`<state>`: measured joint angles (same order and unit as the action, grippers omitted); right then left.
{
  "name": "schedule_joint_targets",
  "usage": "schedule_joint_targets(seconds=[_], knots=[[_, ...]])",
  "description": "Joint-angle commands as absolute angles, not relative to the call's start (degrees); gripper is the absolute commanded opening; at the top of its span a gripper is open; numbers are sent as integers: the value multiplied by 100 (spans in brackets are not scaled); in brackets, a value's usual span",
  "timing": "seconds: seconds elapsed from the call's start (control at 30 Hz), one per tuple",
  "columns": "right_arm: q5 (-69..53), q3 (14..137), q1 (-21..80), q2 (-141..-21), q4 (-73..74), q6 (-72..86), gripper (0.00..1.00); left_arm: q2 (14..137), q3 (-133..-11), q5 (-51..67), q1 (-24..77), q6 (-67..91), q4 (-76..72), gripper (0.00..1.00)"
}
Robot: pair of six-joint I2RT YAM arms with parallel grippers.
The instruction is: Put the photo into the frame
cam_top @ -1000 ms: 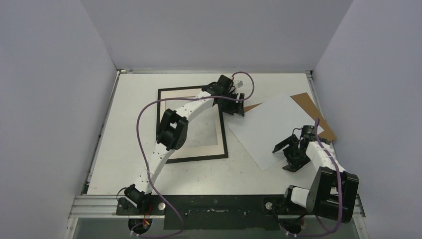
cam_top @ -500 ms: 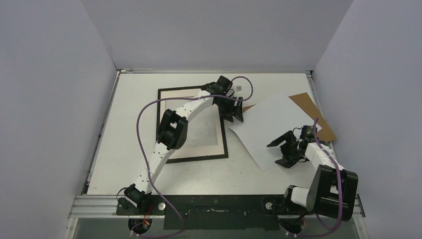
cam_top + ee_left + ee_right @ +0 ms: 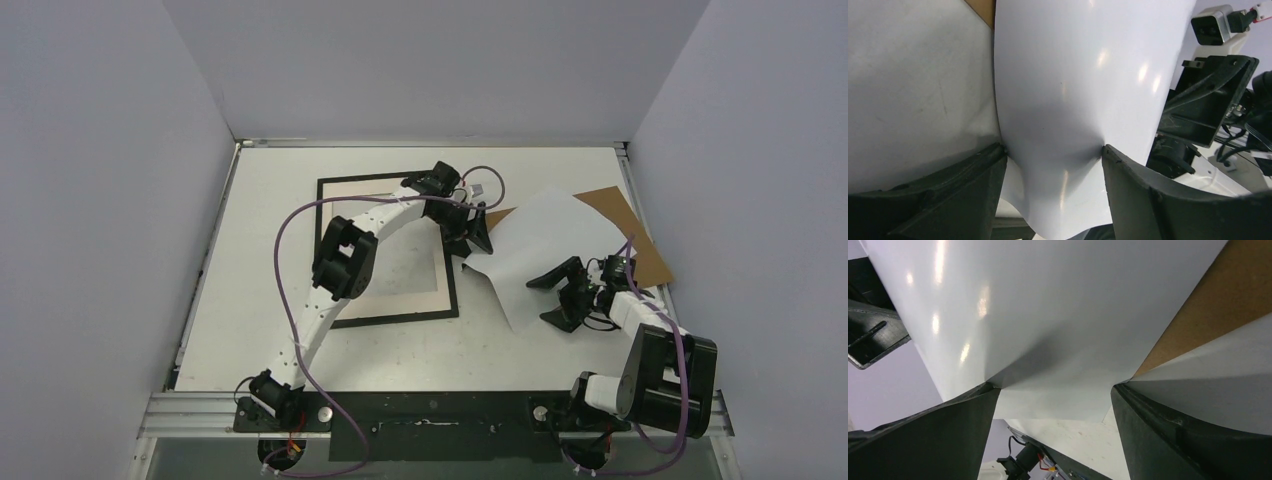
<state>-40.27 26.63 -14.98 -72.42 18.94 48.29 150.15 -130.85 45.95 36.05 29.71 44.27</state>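
Right of the frame (image 3: 355, 180), our left fingers (image 3: 973, 190), part open, and right fingers (image 3: 948, 425), wide open, straddle the bowed photo (image 3: 545, 235). Next we pinch it and carry it across.

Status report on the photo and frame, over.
Left gripper part open, right gripper wide, each straddling a photo edge. Photo bowed, pale side up, right of the frame. Left arm crosses over the frame.

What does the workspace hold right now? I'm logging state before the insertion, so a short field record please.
photo: pale-backed glossy rectangular print, buckled upward between both grippers
frame: thin black rectangular frame, flat, left of photo, cream mat inside
backing: brown cardboard sheet, partly under photo
left gripper: open, photo's left corner between fingers
right gripper: open, photo's near edge between fingers
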Motion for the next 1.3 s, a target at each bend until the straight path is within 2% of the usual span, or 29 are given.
schedule_joint_targets(seconds=[0.0,0.3,0.53,0.7,0.87,1.07,1.27], knots=[[-3613,2398,-1485,-7434,1614,4570,90,14793,-12412,4781,3640,3331,3928,70],[-3642,2358,-1485,-7058,1474,4604,100,14376,-11792,5070,3558,4120,2905,72],[-3905,2136,-1485,-6363,805,4999,100,14458,-11864,4755,3439,4000,3034,72],[-3268,2484,-1449,-6006,1769,4498,100,14508,-11978,4341,3394,3807,3255,71],[-2631,2871,-1250,-6200,2508,3896,100,14601,-12004,4641,3358,4161,3129,66],[-2237,2925,-757,-6486,2350,4053,100,14370,-11565,5094,3340,4859,2258,66],[-1955,2995,-341,-6995,2164,4092,100,14374,-11486,5143,3331,4905,2159,65]])
